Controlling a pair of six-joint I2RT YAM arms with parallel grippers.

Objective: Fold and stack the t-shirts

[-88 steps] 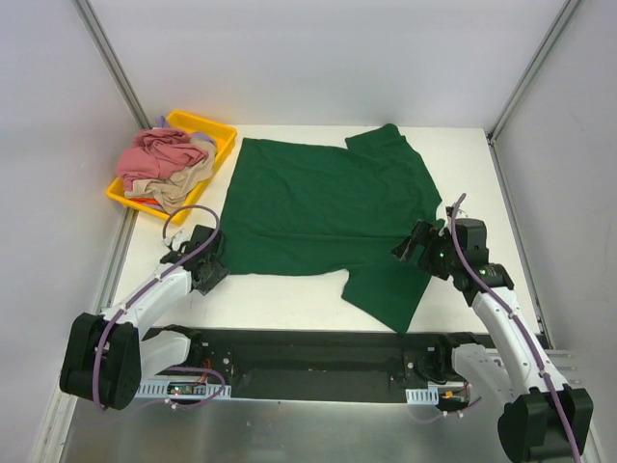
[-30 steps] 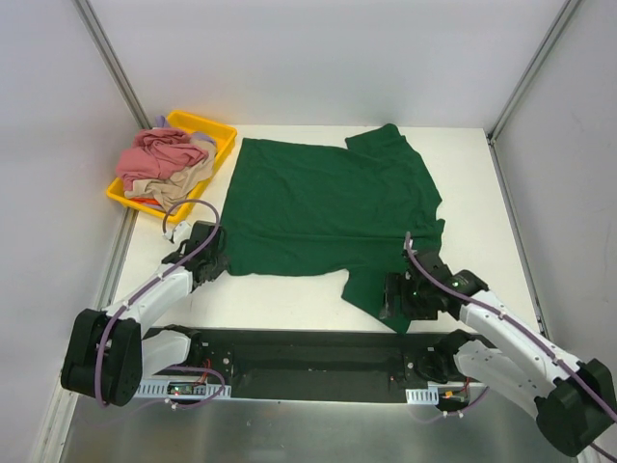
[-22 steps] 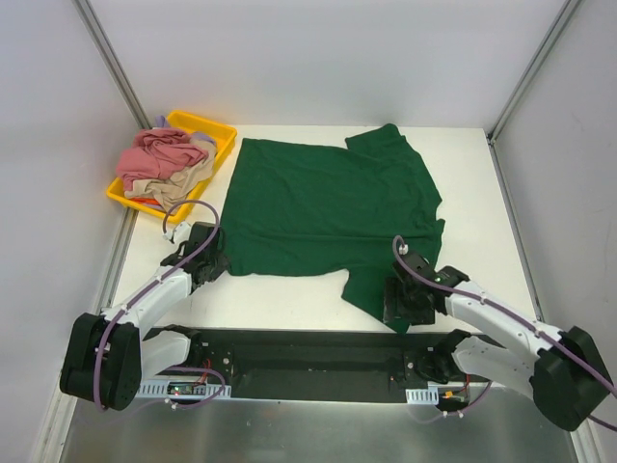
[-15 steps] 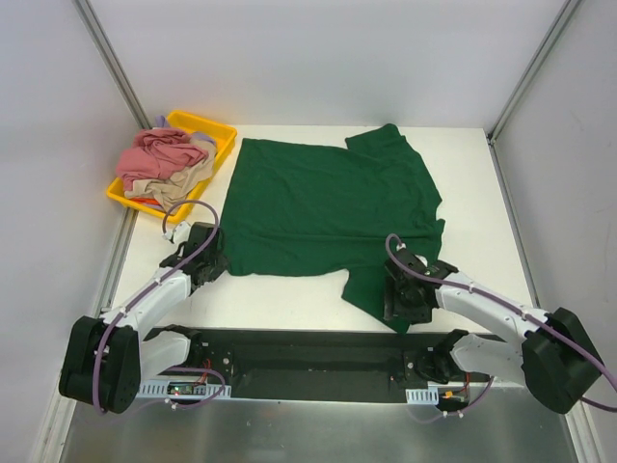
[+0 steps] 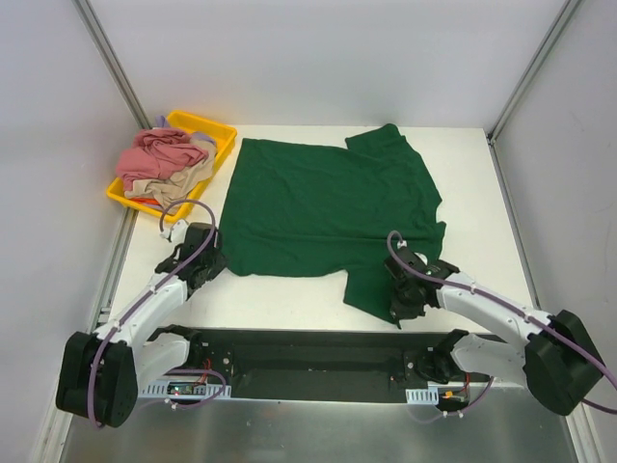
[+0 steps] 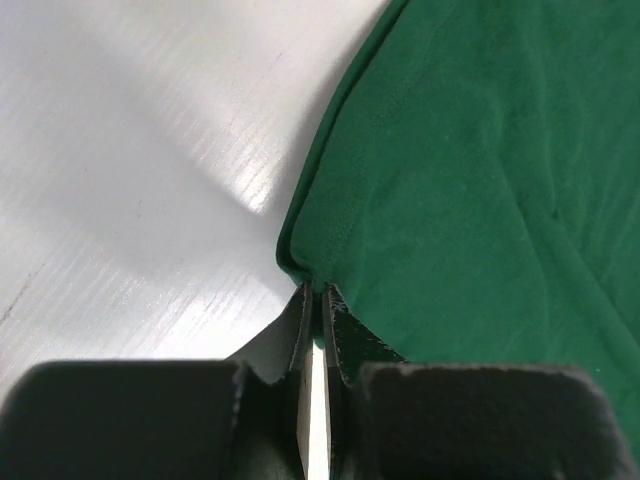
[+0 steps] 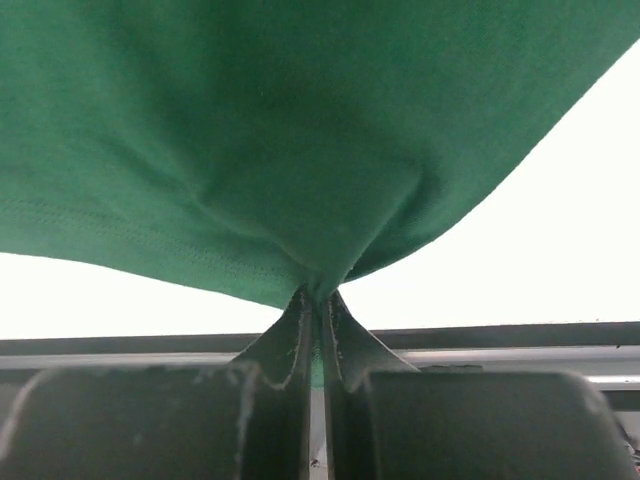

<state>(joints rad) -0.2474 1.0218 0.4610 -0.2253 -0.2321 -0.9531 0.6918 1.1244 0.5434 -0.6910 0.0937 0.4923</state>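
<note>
Table (image 5: 472,183) white, glossy, under green t-shirt (image 5: 318,203); grey walls (image 5: 318,58).

White left arm (image 5: 143,301) and right arm (image 5: 494,307), black joints; purple cables (image 5: 183,202) along both; matte black fingers (image 6: 350,350), scuffed edges.

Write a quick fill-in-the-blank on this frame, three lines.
1. The left hand and the right hand are both ____ on the green shirt.
2. The right hand pinches the green shirt's near ____.
3. The tray holding the pink shirt and the beige shirt is ____.

Missing words: shut; sleeve; yellow.
</note>
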